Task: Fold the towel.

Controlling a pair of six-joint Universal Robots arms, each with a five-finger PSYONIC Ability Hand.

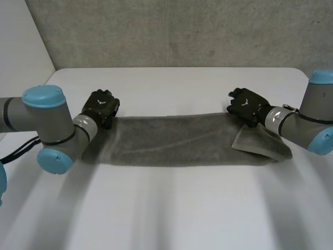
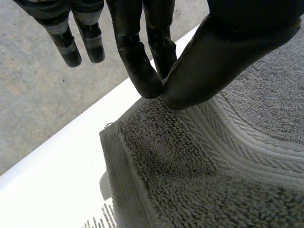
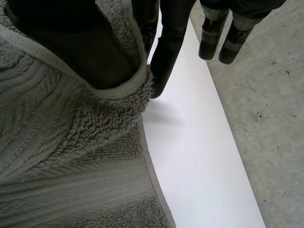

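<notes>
A grey towel [image 1: 177, 140] lies as a long band across the white table [image 1: 171, 213]. My left hand [image 1: 100, 108] is at its far left corner. In the left wrist view its thumb [image 2: 223, 57] and a finger pinch the towel [image 2: 190, 166] at its far edge, close to the corner. My right hand [image 1: 248, 107] is at the far right corner. There the towel [image 3: 71, 156] drapes over the thumb, and a finger [image 3: 166, 52] presses the hem against it. A flap [image 1: 260, 143] at the right end is turned over, near the right forearm.
The table's far edge [image 2: 52, 175] runs just beyond both hands, with grey concrete floor [image 3: 266, 118] past it. A concrete wall [image 1: 171, 31] stands behind the table. Bare tabletop stretches in front of the towel.
</notes>
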